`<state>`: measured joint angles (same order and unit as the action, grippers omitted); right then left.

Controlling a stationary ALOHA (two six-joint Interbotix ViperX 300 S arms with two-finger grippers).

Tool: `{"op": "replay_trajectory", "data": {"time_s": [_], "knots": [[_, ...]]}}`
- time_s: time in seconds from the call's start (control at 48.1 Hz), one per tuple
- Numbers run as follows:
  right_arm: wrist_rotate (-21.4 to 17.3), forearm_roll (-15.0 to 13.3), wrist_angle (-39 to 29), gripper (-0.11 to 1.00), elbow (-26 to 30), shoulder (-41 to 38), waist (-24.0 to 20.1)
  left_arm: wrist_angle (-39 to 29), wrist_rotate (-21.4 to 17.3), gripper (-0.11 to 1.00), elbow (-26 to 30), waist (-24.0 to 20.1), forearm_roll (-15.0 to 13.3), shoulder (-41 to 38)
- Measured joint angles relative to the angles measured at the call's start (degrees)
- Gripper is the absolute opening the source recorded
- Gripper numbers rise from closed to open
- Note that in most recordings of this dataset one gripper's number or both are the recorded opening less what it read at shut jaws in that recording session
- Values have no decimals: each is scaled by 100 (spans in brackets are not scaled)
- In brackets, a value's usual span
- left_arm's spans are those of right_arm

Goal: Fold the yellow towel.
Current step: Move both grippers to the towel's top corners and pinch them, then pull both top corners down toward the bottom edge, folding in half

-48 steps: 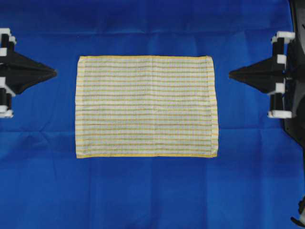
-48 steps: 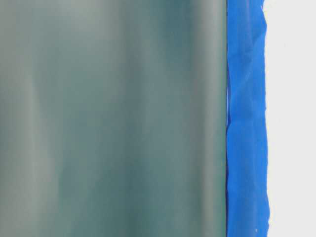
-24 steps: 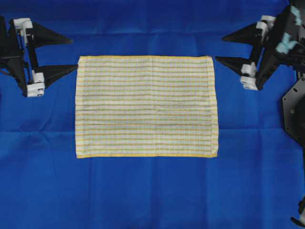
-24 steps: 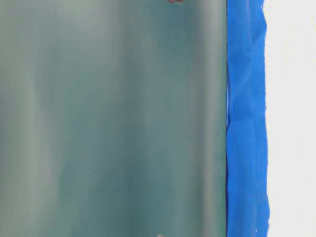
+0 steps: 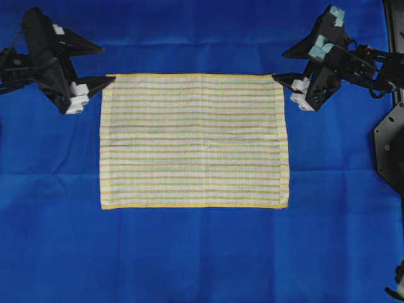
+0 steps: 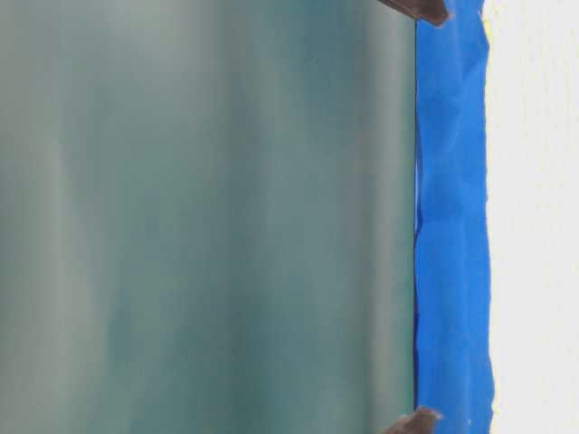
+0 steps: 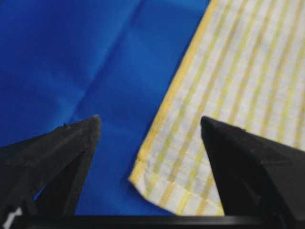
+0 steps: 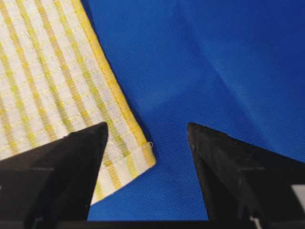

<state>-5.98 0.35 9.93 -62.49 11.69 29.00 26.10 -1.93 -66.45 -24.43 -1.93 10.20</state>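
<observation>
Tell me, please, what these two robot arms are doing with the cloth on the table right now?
A yellow towel lies spread flat and unfolded on a blue sheet. The left gripper and the right gripper sit at its two far corners in the overhead view, one each. Both are open, and each wrist camera shows a towel corner lying between the fingers, not yet pinched. No fold has been made; it looks like they are about to grasp those corners.

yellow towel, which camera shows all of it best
The overhead exterior view: the whole yellow towel lies flat and unfolded on the blue sheet, all four edges visible. Each wrist view shows only one corner between open gripper fingers. The table-level view shows mostly a greenish blur, with blue and white at its right edge.
</observation>
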Motion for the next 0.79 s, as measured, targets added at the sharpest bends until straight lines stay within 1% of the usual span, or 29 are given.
{"op": "replay_trajectory", "data": {"time_s": [0.291,0.354,0.395,0.458,0.499,0.52,0.562,0.603,0.666,0.687,0.707,0.791], "knots": [[0,0,176,66,149,-800,9,185,0,77,167,-53,0,-817],[0,0,220,64,149,-896,18,211,-9,75,176,-79,-9,-976],[-9,9,255,62,158,-949,18,211,0,71,193,-105,-18,-1090],[-18,18,299,55,158,-993,18,211,-9,60,193,-167,-26,-1230],[-18,18,316,48,167,-1020,18,211,-9,50,202,-193,-26,-1292],[-35,26,325,44,167,-1028,18,211,0,43,202,-202,-35,-1336],[-35,26,334,34,167,-1037,18,211,0,31,220,-211,-26,-1397],[-35,26,343,22,167,-1046,18,220,0,20,255,-202,-26,-1441],[-35,26,369,7,167,-1055,18,229,0,6,281,-193,-35,-1485],[-35,26,369,4,167,-1055,26,229,0,4,290,-193,-35,-1494],[-35,26,378,3,158,-1055,18,220,0,3,290,-193,-26,-1494],[-35,26,387,4,167,-1055,18,202,0,4,290,-202,-26,-1503]]}}
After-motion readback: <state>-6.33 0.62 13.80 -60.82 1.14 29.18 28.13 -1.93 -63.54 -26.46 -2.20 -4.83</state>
